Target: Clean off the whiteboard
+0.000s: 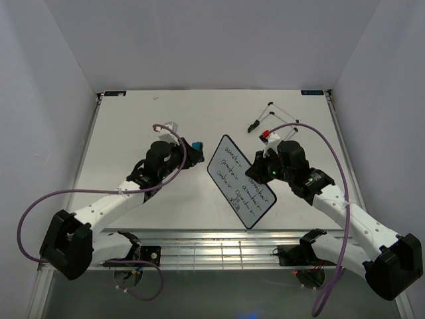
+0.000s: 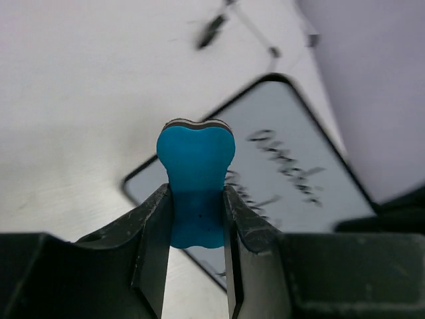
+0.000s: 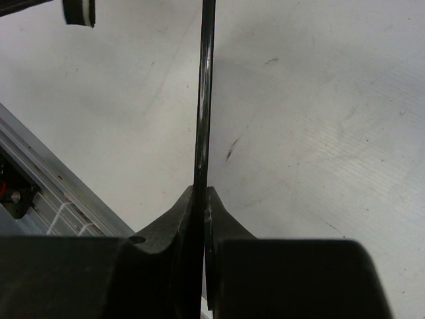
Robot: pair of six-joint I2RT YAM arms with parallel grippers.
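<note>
The whiteboard (image 1: 241, 181) lies tilted at mid-table, black-framed and covered with several lines of black handwriting. My right gripper (image 1: 265, 174) is shut on its right edge. In the right wrist view that edge shows as a thin black frame (image 3: 204, 100) running up from between the closed fingers of the right gripper (image 3: 201, 196). My left gripper (image 1: 192, 151) sits just left of the board, shut on a blue eraser (image 1: 197, 145). In the left wrist view the eraser (image 2: 196, 173) stands upright in the left gripper (image 2: 197, 219), with the written board (image 2: 299, 199) behind it.
A thin silver-legged stand with black end pieces lies at the back right, and part of it also shows blurred in the left wrist view. A small red and white piece (image 1: 268, 136) sits near the right wrist. A metal rail (image 1: 219, 252) runs along the front edge.
</note>
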